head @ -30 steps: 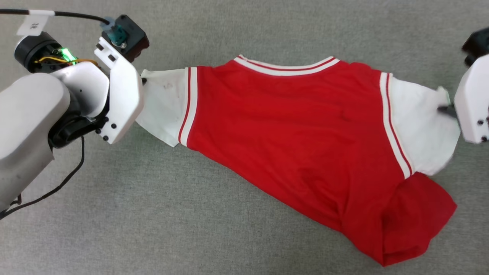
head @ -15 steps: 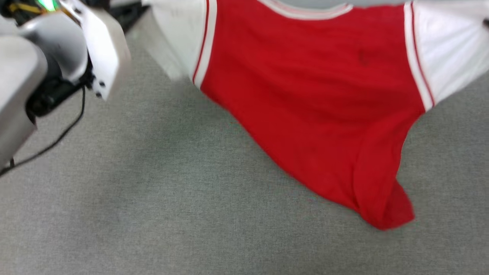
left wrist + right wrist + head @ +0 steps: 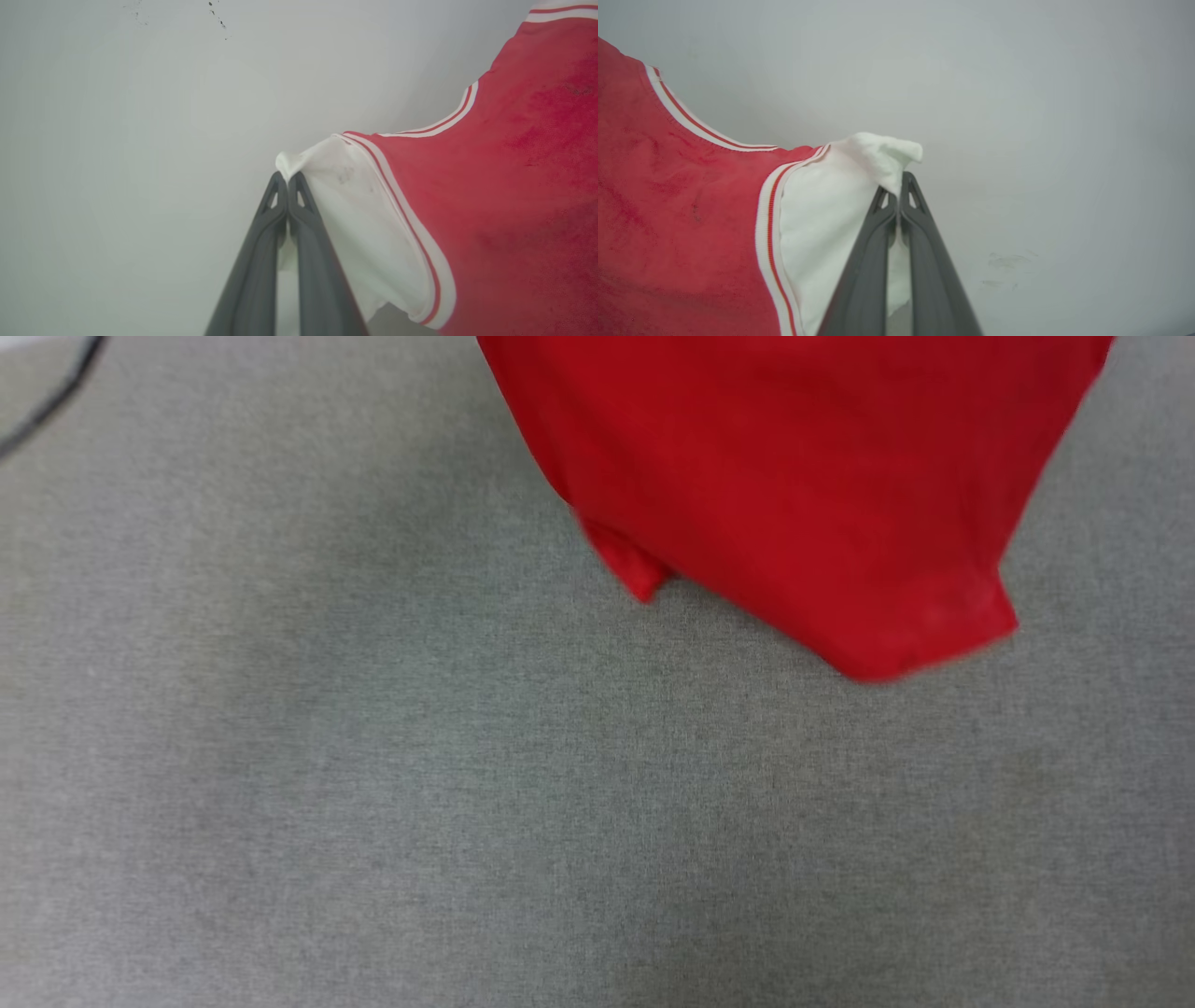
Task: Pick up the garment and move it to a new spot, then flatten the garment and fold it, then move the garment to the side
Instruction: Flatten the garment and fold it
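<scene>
The garment [image 3: 803, 485], a red T-shirt with white sleeves, hangs in the air above the grey surface; its red lower part fills the top of the head view. In the left wrist view my left gripper [image 3: 287, 176] is shut on the tip of one white sleeve, with the garment [image 3: 514, 196] spreading to the right. In the right wrist view my right gripper [image 3: 899, 176] is shut on the tip of the other white sleeve, with the garment [image 3: 677, 210] stretching to the left. Both views show striped trim at the collar and sleeve seams.
A grey fabric-like surface [image 3: 467, 803] lies below the hanging shirt. A black cable [image 3: 47, 397] crosses the top left corner of the head view. A pale plain wall [image 3: 140, 116] stands behind the fingers in both wrist views.
The shirt has been lifted off the surface by both sleeves. My right gripper has closed on its sleeve. The arms and the shirt's upper part have left the head view upward.
</scene>
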